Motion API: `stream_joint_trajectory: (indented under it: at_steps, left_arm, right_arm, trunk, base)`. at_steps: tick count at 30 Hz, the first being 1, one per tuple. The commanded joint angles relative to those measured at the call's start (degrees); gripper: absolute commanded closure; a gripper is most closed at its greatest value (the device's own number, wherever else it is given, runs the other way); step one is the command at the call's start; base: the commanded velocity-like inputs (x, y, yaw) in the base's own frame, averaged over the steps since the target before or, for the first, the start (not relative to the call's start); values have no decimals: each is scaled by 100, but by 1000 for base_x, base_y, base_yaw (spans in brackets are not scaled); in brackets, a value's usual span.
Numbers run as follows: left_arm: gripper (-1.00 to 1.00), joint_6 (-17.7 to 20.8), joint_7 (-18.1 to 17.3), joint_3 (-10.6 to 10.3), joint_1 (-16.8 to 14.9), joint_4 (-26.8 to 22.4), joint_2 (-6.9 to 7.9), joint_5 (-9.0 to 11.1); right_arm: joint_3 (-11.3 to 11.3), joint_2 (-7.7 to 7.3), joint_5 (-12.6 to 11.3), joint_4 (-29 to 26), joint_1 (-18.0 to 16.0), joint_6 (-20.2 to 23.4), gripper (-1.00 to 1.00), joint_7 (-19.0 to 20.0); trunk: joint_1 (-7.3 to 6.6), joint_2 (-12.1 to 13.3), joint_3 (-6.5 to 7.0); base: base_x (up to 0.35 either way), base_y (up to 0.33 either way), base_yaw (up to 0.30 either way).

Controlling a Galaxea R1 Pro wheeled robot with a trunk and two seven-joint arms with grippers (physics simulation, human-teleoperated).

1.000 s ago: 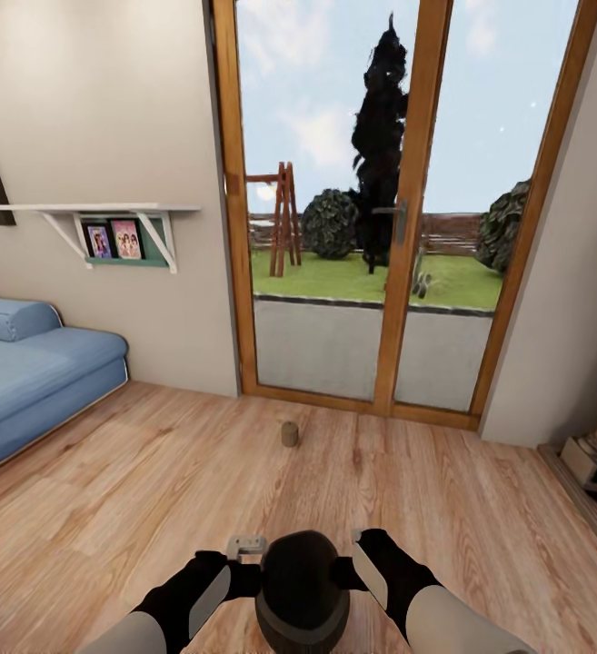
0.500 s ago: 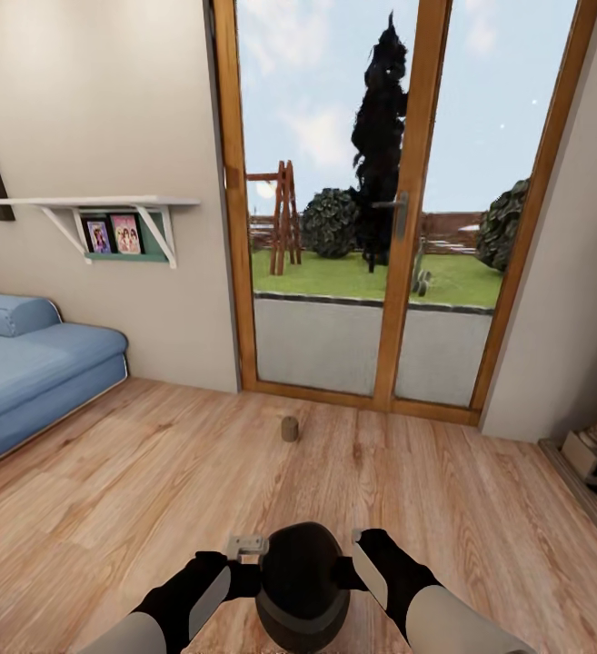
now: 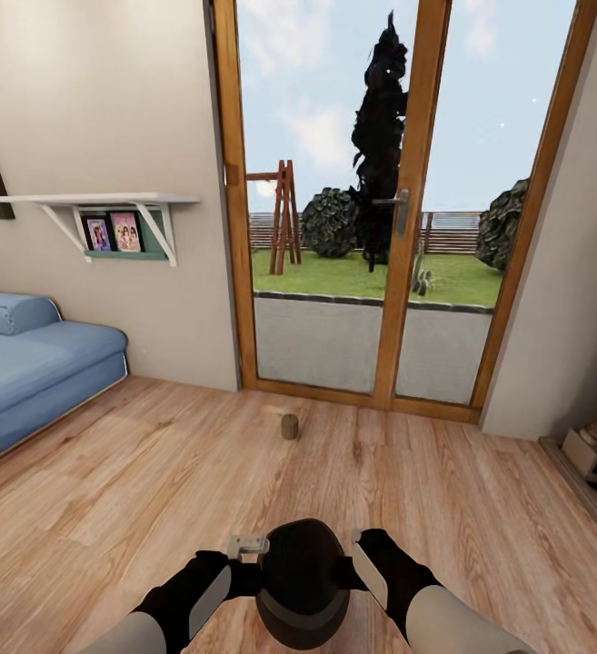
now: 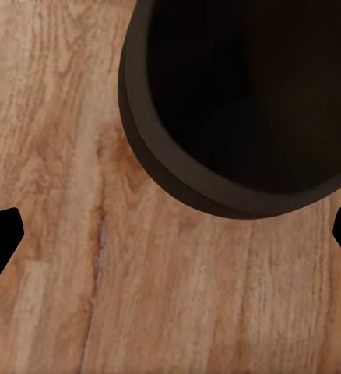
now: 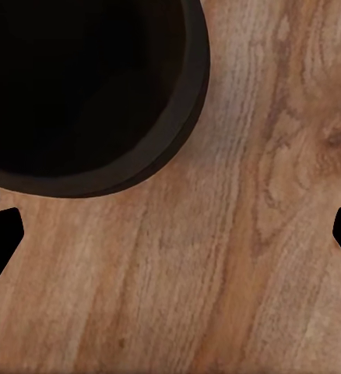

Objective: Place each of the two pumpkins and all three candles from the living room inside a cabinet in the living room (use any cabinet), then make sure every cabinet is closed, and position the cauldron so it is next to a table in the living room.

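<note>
Left claw (image 4: 170, 234) spread wide over bare plank floor (image 3: 480, 509), right claw (image 5: 170, 234) likewise wide, gripping nothing. Between the two arms, low and close to the trunk, black cauldron (image 3: 303, 581). Farther out, one small candle (image 3: 289, 427) upright on the floor before the glass door (image 3: 334, 345). Blue sofa (image 3: 25, 372) off left.

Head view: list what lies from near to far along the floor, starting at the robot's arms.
Cauldron between the left gripper and right gripper → bare wooden floor → candle → glass doors → garden lawn.
</note>
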Motion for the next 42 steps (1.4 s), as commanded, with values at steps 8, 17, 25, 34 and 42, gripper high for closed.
stream_joint_trajectory:
  at_steps: [8,17,25,34,42]
  left_arm:
    - [-100,28,59,-62,-5,-4,2,61]
    - [-100,29,60,-64,-6,3,5,61]
    - [-100,29,60,-57,-6,4,5,61]
    - [-100,29,60,-56,-6,8,5,61]
    - [-100,36,52,-63,-7,27,5,60]
  right_arm:
    - [33,0,-61,-7,-3,17,-100,-49]
    - [34,0,-61,-7,-3,16,-100,-49]
    - [34,0,-61,-7,-3,16,-100,-49]
    - [34,0,-61,-7,-3,18,-100,-49]
    - [34,0,-61,-7,-3,35,-100,-39]
  trunk:
    - [-1,-3,-6]
    - [-1,-3,-6]
    - [-1,-3,-6]
    - [-1,-3,-6]
    - [175,-324,-150]
  base:
    - [158,0,0]
    - [318,0,0]
    - [126,-18,0]
    - [11,-2,0]
    - [1,0,0]
